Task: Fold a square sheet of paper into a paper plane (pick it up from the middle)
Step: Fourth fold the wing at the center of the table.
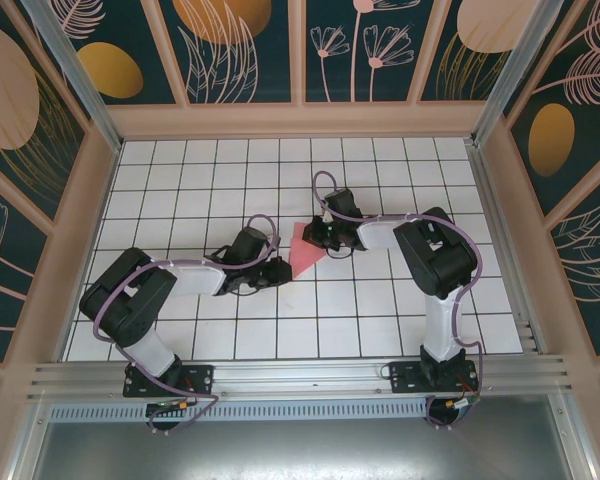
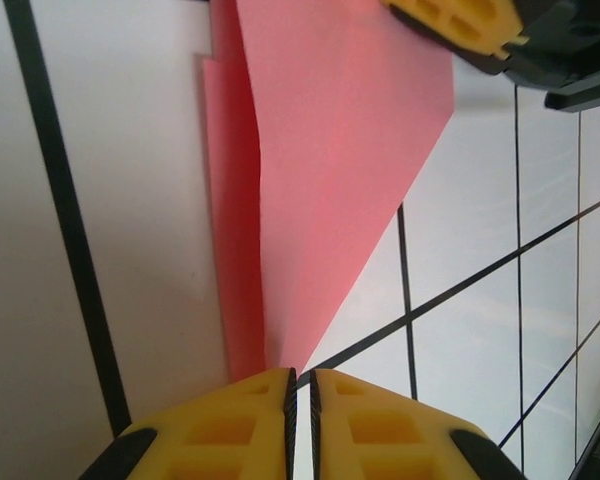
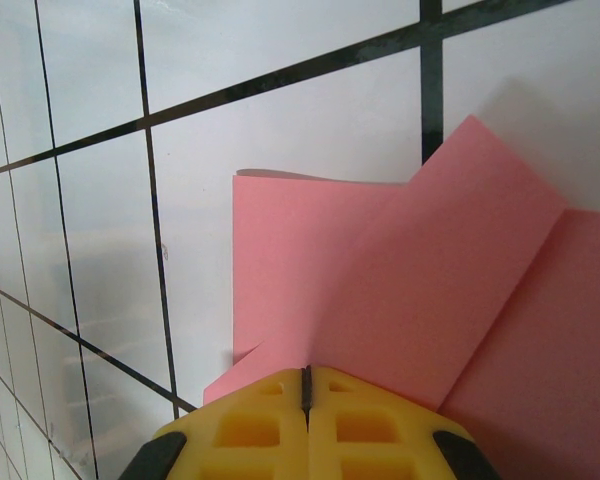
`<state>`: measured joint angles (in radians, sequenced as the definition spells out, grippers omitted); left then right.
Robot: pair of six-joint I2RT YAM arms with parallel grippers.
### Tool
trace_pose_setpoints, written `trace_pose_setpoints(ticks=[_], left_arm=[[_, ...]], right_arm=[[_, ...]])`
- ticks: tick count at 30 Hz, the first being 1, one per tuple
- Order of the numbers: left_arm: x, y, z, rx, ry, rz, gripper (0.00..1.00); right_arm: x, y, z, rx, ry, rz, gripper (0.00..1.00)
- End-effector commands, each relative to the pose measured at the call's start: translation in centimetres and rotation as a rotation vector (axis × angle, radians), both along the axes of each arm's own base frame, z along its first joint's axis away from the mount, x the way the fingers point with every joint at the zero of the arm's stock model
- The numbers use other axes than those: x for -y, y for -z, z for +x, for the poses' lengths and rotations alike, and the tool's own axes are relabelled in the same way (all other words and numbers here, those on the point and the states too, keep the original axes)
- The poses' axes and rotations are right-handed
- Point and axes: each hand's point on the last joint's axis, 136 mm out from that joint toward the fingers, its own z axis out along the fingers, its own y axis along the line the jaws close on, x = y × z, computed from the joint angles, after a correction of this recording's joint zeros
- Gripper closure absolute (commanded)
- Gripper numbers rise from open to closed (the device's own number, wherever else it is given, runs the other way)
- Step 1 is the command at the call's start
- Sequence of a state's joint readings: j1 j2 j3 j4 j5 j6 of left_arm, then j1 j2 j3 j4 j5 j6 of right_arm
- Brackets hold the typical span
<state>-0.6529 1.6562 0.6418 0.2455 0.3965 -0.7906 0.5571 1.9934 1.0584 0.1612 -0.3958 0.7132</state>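
Fingers of the left gripper (image 1: pixel 278 272) meet the near point of the paper (image 1: pixel 305 252) in the top view; those of the right gripper (image 1: pixel 321 238) sit at its far right edge. Finger gaps are too small to read here. The paper is pink, folded to a rough triangle, and lies on the white tiled table (image 1: pixel 180 180) between the two grippers.

Left wrist view: the yellow left fingers (image 2: pixel 230 430) stand only a thin slit apart. The narrow point of the paper (image 2: pixel 330 150) runs into that slit, but it is not yet pinched there. A flap along the paper's left side stands up from the table (image 2: pixel 130 250), its crease rising from the point. One yellow fingertip of the right gripper (image 2: pixel 460 20) lies at the paper's far edge.

Right wrist view: the right fingers (image 3: pixel 250 430) are closed tight with no gap, their tips at the edge of the paper (image 3: pixel 400 280). Cannot tell whether a layer is caught between them. The paper shows overlapping layers, with one flap angled across. Its far edge curls slightly off the table (image 3: pixel 280 120).
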Motion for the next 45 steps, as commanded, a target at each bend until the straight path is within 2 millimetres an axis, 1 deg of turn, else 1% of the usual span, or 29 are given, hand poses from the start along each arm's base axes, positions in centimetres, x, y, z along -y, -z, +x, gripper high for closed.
trace_pose_setpoints(ticks=[1,4,9,16,18,20,22,25,26,28,31,38,40,41,43,45], left_arm=[[-0.6,1.5,-1.3,-0.053,0.017,0.037,0.84],[-1.2,2.2,-1.6,-0.064,0.011,0.070,0.84],[-1.7,2.9,-2.2,-0.092,0.018,0.097,0.83],[-2.1,2.8,-1.8,-0.080,0.025,0.147,0.83],[-1.8,1.8,-1.3,-0.049,0.022,0.132,0.84],[-1.1,0.0,-0.5,-0.002,0.015,0.086,0.85],[-0.3,-2.3,0.5,0.056,0.002,0.028,0.87],[0.4,-3.9,1.6,0.100,-0.019,-0.023,0.89],[0.6,-4.0,1.8,0.102,-0.024,-0.032,0.90],[1.1,-3.8,2.3,0.098,-0.027,-0.042,0.92],[1.3,-2.9,2.6,0.083,-0.036,-0.031,0.95],[1.2,-0.7,2.1,0.030,-0.023,0.000,0.95],[0.8,-0.2,1.9,0.022,-0.025,0.020,0.96],[0.3,1.3,1.6,-0.002,-0.030,0.057,0.96],[-0.5,2.1,1.4,-0.014,-0.045,0.096,0.99],[-1.0,2.8,1.1,-0.021,-0.056,0.117,1.00]], right_arm=[[3.5,7.0,-3.2,-0.177,0.041,-0.182,1.00],[3.6,7.2,-3.2,-0.181,0.039,-0.183,1.00],[3.6,7.3,-3.3,-0.183,0.039,-0.184,1.00],[3.6,7.3,-3.4,-0.186,0.039,-0.186,1.00],[3.6,7.3,-3.3,-0.185,0.039,-0.184,1.00],[3.6,7.2,-3.4,-0.186,0.039,-0.184,1.00],[3.6,7.2,-3.3,-0.185,0.039,-0.184,1.00],[3.6,7.3,-3.3,-0.187,0.039,-0.184,1.00],[3.6,7.3,-3.4,-0.188,0.040,-0.184,1.00],[3.6,7.3,-3.4,-0.190,0.040,-0.183,1.00],[3.5,7.3,-3.3,-0.189,0.040,-0.181,1.00],[3.3,6.8,-3.0,-0.183,0.036,-0.174,1.00],[3.0,6.3,-2.8,-0.174,0.033,-0.164,1.00],[2.9,5.9,-2.7,-0.168,0.031,-0.160,1.00],[2.6,4.8,-2.4,-0.144,0.019,-0.141,1.00],[2.1,3.1,-2.0,-0.102,-0.004,-0.114,1.00]])
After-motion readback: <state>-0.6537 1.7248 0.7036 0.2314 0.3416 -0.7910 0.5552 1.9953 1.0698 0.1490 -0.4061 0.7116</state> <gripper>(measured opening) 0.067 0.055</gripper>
